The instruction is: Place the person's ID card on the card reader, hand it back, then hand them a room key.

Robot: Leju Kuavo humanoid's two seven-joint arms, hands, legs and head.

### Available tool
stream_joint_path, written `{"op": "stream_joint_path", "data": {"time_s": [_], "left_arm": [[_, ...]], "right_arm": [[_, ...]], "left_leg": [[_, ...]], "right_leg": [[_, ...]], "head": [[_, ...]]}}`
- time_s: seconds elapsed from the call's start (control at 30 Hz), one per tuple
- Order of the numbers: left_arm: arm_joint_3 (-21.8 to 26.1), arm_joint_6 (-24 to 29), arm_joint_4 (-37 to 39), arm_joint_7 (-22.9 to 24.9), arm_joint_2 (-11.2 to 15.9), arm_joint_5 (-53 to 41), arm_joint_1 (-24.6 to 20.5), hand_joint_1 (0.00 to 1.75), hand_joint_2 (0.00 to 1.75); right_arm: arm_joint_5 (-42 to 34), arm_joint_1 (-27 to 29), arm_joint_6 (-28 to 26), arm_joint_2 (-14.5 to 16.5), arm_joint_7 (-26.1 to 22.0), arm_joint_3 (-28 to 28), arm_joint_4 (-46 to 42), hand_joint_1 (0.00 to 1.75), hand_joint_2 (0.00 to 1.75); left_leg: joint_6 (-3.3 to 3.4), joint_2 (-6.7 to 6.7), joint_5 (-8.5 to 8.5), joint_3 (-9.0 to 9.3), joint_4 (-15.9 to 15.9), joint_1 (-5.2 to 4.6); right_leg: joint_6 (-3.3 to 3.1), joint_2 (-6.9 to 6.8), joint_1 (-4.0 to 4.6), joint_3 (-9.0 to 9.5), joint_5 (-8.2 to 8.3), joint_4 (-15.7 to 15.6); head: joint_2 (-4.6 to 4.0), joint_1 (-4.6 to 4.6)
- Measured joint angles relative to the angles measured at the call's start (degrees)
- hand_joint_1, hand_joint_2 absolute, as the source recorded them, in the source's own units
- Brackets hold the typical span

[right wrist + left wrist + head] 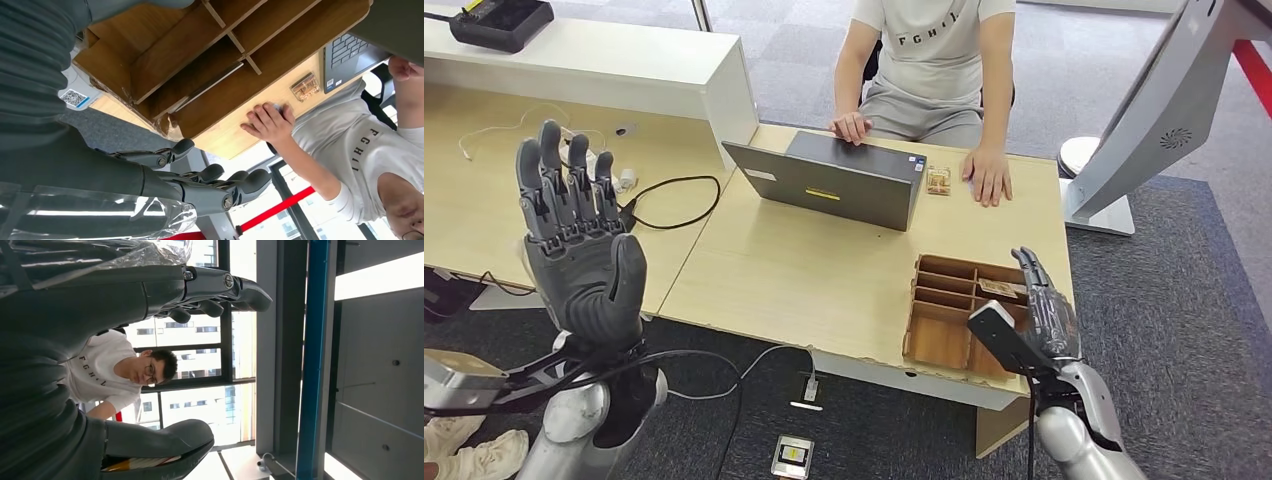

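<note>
I see a small card (938, 181) with a brownish pattern lying flat on the pale wood table (804, 270), just beside the person's hand (990, 176) and next to the corner of the grey laptop (839, 178); I cannot tell whether it is the ID card. In the right wrist view the same card (305, 86) sits on the table close to that hand (267, 122). A second flat card (1002, 288) rests in a far compartment of the wooden divider tray (934, 335), just left of my right hand's fingers.

My right hand (1039, 315) hovers over the tray's right edge, fingers extended and only gently curved, holding nothing and touching nothing. From the right wrist camera the fingers (220, 182) are dark, smooth and rounded at the tips, spread apart, with the tray's plywood partitions (220, 55) beyond them.

My left hand (579, 235) is raised upright, well apart from the card, palm facing me, fingers straight and close together, thumb extended clear of the palm; nothing in it. In the left wrist view its fingers (225, 287) point past the person (115, 372) in a white printed T-shirt.

A black cable (674, 205) loops on the table to the right of the left fingers. A white angular stand (1144, 120) rises beyond the right hand.
</note>
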Motion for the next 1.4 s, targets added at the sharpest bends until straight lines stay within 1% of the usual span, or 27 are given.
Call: {"op": "stream_joint_path", "data": {"time_s": [0.37,0.4,0.43,0.47,0.57,0.6,0.63,0.97,1.4], "left_arm": [[0.06,-0.27,0.19,-0.14,0.00,0.04,-0.20,0.00,1.75],[0.09,-0.23,0.19,-0.21,0.00,0.03,-0.19,0.00,1.75],[0.13,-0.14,0.18,-0.27,0.00,0.02,-0.19,0.00,1.75],[0.16,-0.01,0.17,-0.33,0.00,-0.01,-0.18,0.00,1.75],[0.24,0.52,0.17,-0.51,0.00,-0.21,-0.11,0.00,1.75],[0.26,0.70,0.16,-0.54,0.00,-0.30,-0.09,0.00,1.75],[0.27,0.92,0.15,-0.56,0.00,-0.37,-0.07,0.00,1.75],[0.25,1.95,0.08,-0.56,0.01,-0.79,-0.07,0.00,1.75],[0.09,2.41,0.08,-0.63,0.00,-1.03,-0.22,0.00,1.75]], "right_arm": [[-0.20,-2.32,-0.20,1.36,-1.24,0.36,3.90,0.00,1.75],[-0.20,-2.54,-0.19,1.58,-1.40,0.42,4.21,0.02,1.75],[-0.20,-2.76,-0.18,1.83,-1.60,0.46,4.53,0.08,1.75],[-0.20,-2.97,-0.16,2.08,-1.80,0.50,4.86,0.31,1.75],[-0.26,-3.55,-0.14,2.81,-2.39,0.70,5.90,1.48,1.75],[-0.29,-3.72,-0.14,3.05,-2.60,0.79,6.26,1.69,1.75],[-0.32,-3.90,-0.14,3.27,-2.79,0.88,6.63,1.73,1.75],[-0.55,-5.33,-0.14,4.90,-4.04,1.52,10.04,1.75,1.75],[-0.36,-6.32,-0.20,5.34,-4.17,2.31,12.62,1.75,1.75]], "left_leg": [[0.00,0.00,0.00,-0.01,0.00,0.00],[0.00,0.00,0.00,-0.01,0.00,0.00],[0.00,0.00,0.00,-0.01,0.00,0.00],[0.00,0.00,0.00,-0.01,0.00,0.00],[0.00,0.00,0.00,-0.01,0.00,0.00],[-0.01,0.00,0.01,-0.01,0.00,0.00],[-0.01,0.00,0.01,-0.01,0.00,0.00],[-0.01,0.00,0.01,0.00,0.00,0.00],[-0.01,0.00,0.01,0.03,0.00,0.00]], "right_leg": [[0.00,0.00,0.00,0.00,0.00,0.00],[0.00,0.00,0.00,0.00,0.00,0.00],[0.00,0.00,0.00,0.00,0.00,0.01],[0.00,0.00,0.00,0.00,0.00,0.01],[0.00,0.00,0.01,0.00,0.00,0.01],[0.00,0.00,0.01,0.00,0.00,0.01],[0.00,0.00,0.01,0.00,0.00,0.01],[0.00,0.00,0.00,0.00,0.00,0.01],[0.00,0.00,0.00,0.01,0.00,0.01]], "head": [[0.00,0.00],[0.00,0.00],[0.00,0.00],[0.00,0.00],[0.00,0.00],[0.00,0.00],[0.00,0.00],[0.00,0.00],[0.00,0.00]]}}
